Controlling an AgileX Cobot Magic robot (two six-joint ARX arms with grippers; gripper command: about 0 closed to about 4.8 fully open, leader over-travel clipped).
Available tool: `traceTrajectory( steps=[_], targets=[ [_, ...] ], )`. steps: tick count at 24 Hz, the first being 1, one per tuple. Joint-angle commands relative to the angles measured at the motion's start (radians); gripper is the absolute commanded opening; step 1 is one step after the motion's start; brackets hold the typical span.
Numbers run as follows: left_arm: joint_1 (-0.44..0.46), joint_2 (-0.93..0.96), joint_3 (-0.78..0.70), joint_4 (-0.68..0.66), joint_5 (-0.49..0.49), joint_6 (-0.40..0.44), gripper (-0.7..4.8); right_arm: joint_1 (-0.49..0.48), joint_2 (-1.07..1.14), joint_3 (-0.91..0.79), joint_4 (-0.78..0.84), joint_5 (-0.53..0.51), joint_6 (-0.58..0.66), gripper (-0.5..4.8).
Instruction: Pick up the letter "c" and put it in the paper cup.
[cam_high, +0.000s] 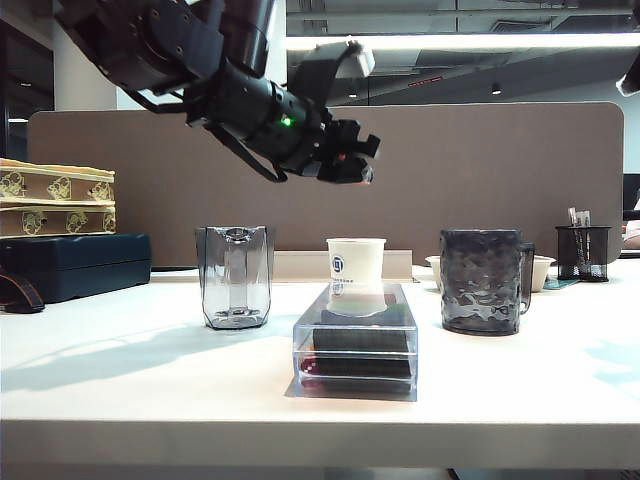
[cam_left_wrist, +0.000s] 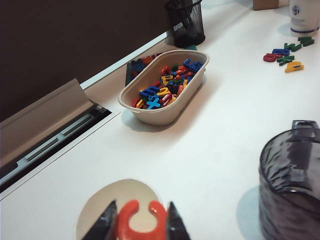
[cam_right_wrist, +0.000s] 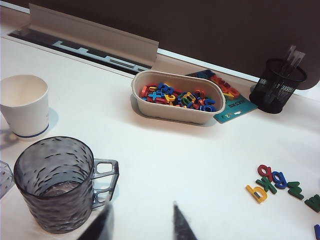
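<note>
Paper cup (cam_high: 355, 262): round blue logo, tiny words under it (too small to read). No other words readable.

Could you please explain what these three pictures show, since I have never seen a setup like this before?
It is a robot with two arms, each ending in a two-fingered gripper. One picture comes from a camera standing off the table; the other two come from cameras on the arms' wrists.

In the outside view the left gripper hangs high above the white paper cup. Its wrist picture shows its jaws closed on a red letter "c", with the cup's mouth right below.

The right gripper is open and holds nothing, near the dark mug.

Also on the table: a clear faceted glass, a clear box, a tray of coloured letters, some loose letters and a mesh pen holder.
</note>
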Motion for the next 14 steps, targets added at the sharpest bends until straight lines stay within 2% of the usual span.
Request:
traceTrajectory(
  steps=[1, 7, 14],
  targets=[
    [0.012, 0.042, 0.041, 0.005, 0.005, 0.008, 0.66, 0.001, -0.003, 0.006, 0.002, 0.000, 0.001, 1.49],
    [0.043, 0.114, 0.124, -0.008, 0.005, 0.008, 0.66, 0.002, -0.002, 0.006, -0.005, 0.000, 0.001, 1.49],
    [0.063, 0.150, 0.153, 0.006, 0.008, 0.000, 0.66, 0.003, 0.000, 0.006, -0.020, 0.000, 0.001, 1.49]
  ],
)
